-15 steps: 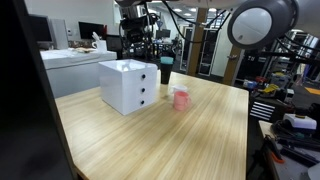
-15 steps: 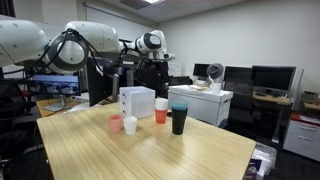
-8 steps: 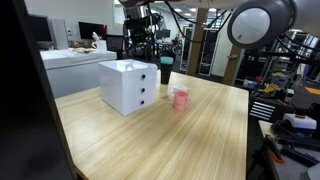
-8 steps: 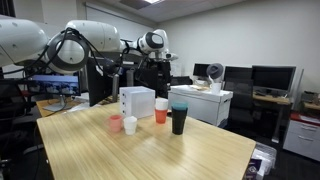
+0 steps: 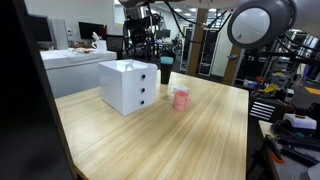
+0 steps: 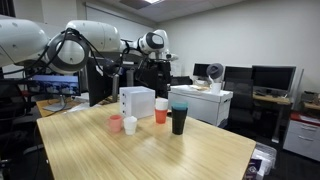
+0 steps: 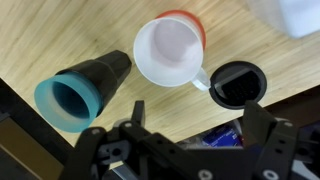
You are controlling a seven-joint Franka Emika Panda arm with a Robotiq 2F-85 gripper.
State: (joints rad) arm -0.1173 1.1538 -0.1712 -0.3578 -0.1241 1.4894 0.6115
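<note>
My gripper (image 7: 198,120) is open and empty, with both dark fingers at the bottom of the wrist view. It hangs well above the table's far end in an exterior view (image 6: 160,72). Below it stand a white cup nested in an orange cup (image 7: 170,50) and a black cup with a teal rim (image 7: 85,88), near a black round fitting set in the table. The orange cup with the white one (image 6: 160,110) and the black teal-rimmed cup (image 6: 179,119) stand beside a white drawer box (image 6: 137,101).
A pink cup (image 6: 116,123) and a small white cup (image 6: 130,125) stand in front of the box. The box (image 5: 128,86), pink cup (image 5: 181,98) and black cup (image 5: 165,69) show on the wooden table (image 5: 170,140). Desks and monitors surround it.
</note>
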